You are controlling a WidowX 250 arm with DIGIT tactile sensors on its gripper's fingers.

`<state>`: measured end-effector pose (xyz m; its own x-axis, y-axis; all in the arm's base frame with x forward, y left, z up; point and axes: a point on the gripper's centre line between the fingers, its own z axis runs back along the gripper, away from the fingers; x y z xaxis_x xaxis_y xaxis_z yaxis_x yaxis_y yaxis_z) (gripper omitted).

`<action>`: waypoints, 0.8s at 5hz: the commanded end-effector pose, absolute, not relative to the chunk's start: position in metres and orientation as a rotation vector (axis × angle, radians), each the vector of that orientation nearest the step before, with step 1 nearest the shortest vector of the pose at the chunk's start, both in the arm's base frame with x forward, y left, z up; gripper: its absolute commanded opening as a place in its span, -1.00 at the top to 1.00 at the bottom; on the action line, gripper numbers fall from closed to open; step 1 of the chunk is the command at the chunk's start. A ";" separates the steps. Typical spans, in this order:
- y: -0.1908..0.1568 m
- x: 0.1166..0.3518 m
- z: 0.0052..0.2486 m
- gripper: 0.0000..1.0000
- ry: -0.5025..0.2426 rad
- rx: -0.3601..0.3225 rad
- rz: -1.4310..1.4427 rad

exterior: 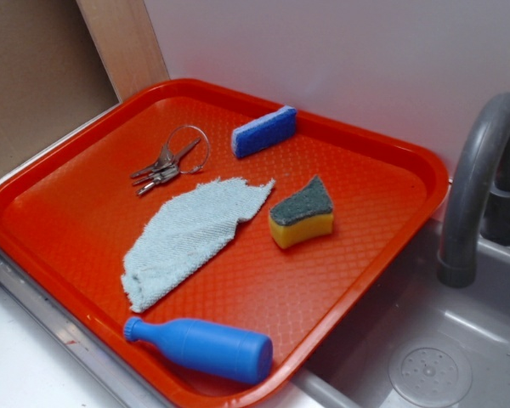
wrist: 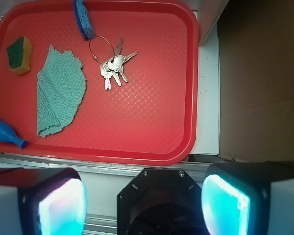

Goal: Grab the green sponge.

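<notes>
The green sponge, a small waisted piece with a yellow foam body and a dark green top, lies on the red tray towards its right side. In the wrist view it sits at the tray's upper left. My gripper is open and empty, high above the tray's near edge and far from the sponge. Its two pads glow cyan at the bottom of the wrist view. The gripper does not show in the exterior view.
On the tray lie a blue rectangular sponge, a bunch of keys on a ring, a pale green cloth and a blue plastic bottle. A grey sink with a tap is at the right. A cardboard wall stands beside the tray.
</notes>
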<state>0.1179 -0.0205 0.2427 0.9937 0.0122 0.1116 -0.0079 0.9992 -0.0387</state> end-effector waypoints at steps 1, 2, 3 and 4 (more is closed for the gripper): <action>-0.021 0.118 0.243 -1.00 -0.112 -0.038 0.010; -0.045 0.132 0.243 -1.00 -0.142 -0.041 -0.064; -0.073 0.143 0.246 -1.00 -0.182 -0.039 -0.067; -0.111 0.160 0.247 -1.00 -0.199 -0.072 -0.131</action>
<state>0.1611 -0.1080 0.2335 0.9802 -0.1243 0.1540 0.1313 0.9907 -0.0361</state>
